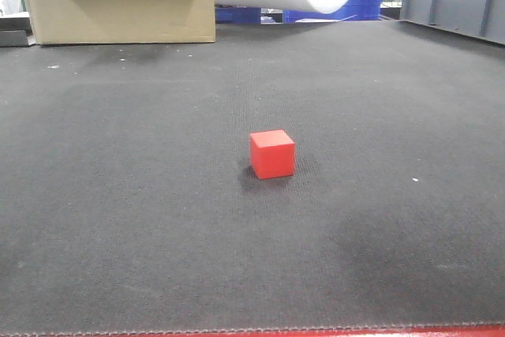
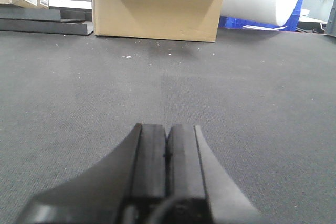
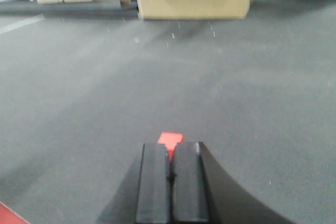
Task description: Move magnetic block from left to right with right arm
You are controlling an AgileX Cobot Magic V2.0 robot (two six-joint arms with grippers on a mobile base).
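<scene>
Your right pincer (image 3: 169, 163), pressed together, points at the red magnetic block (image 3: 170, 139), seemingly just ahead.

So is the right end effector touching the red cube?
Apart. The front view shows the cube alone on the mat, nothing near it; the end effector is out of that view.

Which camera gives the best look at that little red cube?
The front-facing view: the magnetic block sits whole on the dark mat. The right wrist view shows only a red sliver behind the shut right gripper; the left wrist view shows none.
</scene>
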